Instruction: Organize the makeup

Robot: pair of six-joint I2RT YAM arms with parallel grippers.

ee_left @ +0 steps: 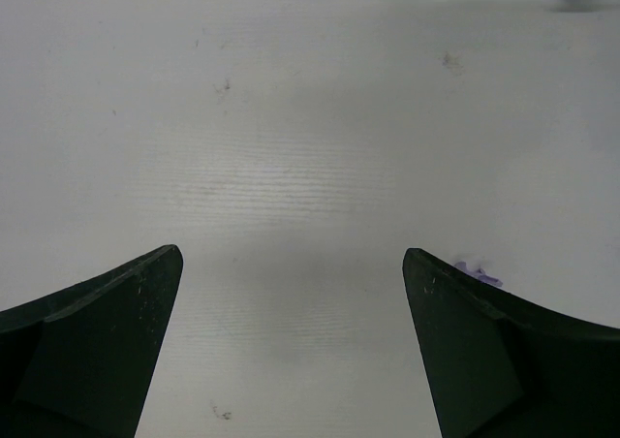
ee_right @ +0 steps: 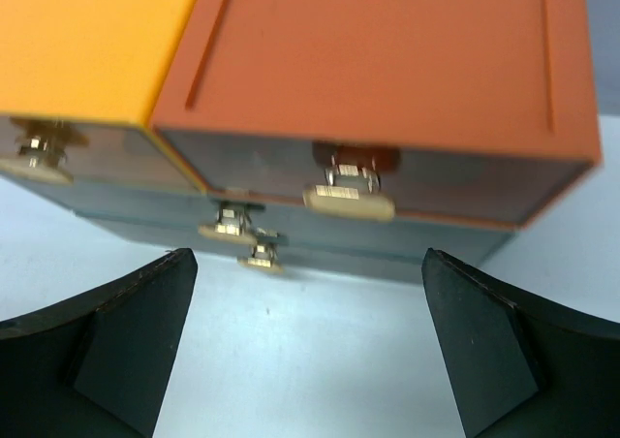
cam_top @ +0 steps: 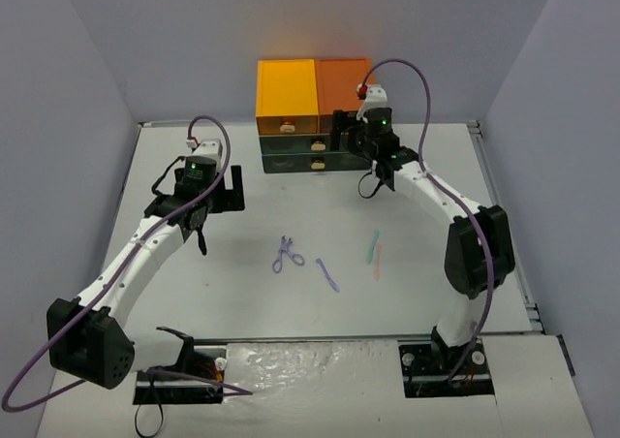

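- Facing the drawer box (cam_top: 313, 116) front-on, the right gripper (ee_right: 305, 259) held its jaws wide and gripped nothing; the brass handle (ee_right: 349, 198) of the dark-orange upper drawer sat straight ahead, centred between the jaws and a little above them, not yet touched
- every drawer front looked shut; what lay inside could not be told
- the makeup in view lay loose on the table (cam_top: 242, 302) between the arms, on the near side of both grippers: the purple curler (cam_top: 287, 255) nearer the left arm, its long axis running roughly near-to-far; the purple stick (cam_top: 327, 273) slanted just beside it; the mint stick (cam_top: 372, 247) and pink stick (cam_top: 378, 263) side by side, near-to-far, nearer the right arm
- the left gripper (ee_left: 291, 256) hung over the white table, jaws likewise spread wide and empty; a sliver of purple showed just beside its right finger (ee_left: 484, 360), probably the purple curler
- opening that drawer seemed the likely step; the pull would run back toward the arm bases
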